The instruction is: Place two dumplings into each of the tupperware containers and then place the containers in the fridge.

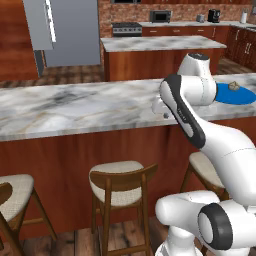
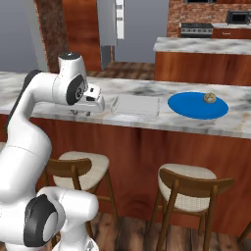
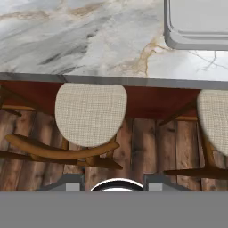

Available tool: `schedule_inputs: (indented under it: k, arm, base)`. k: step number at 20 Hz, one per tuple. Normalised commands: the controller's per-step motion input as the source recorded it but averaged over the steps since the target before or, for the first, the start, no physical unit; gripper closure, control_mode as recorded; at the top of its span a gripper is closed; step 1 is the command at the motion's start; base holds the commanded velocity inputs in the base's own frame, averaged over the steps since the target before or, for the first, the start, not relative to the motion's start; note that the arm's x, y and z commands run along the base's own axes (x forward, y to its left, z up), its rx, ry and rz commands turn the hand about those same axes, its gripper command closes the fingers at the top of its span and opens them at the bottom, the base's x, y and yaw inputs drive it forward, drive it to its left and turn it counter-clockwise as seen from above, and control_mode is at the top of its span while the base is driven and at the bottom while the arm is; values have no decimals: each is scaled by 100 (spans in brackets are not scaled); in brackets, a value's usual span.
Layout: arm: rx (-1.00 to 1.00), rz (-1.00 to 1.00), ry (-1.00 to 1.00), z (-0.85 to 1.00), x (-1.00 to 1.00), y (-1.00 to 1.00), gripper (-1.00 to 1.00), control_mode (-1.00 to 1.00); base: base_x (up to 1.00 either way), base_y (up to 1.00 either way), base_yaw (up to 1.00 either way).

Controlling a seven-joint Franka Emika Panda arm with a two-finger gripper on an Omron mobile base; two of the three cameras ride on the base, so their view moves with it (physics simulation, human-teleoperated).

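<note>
Your arm hides part of the blue plate (image 1: 239, 95). The hand view's top edge crops the tupperware container (image 3: 196, 26); gripper (image 2: 81, 112) jaws too small to judge.

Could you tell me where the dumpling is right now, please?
The dumpling sits on the blue plate on the marble counter, right of the tupperware container in the right base view.

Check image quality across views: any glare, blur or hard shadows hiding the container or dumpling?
Right base view: flat even light, tupperware container pale and low-contrast on the marble; dumpling small but clear on the blue plate. Left base view: arm blocks only the plate's left edge. Hand view: sharp, no glare.
</note>
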Motion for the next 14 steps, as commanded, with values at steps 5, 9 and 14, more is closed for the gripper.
schedule_inputs:
  k: [5, 9, 14]
  arm:
    - [0, 0, -1, 49, 0, 2, -100, -100]
    - [0, 0, -7, 100, 0, 3, -100, -100]
    - [-4, 0, -1, 77, -21, 0, -100, -100]
  base:
    - [0, 0, 0]
    - [0, 0, 0]
    - [0, 0, 0]
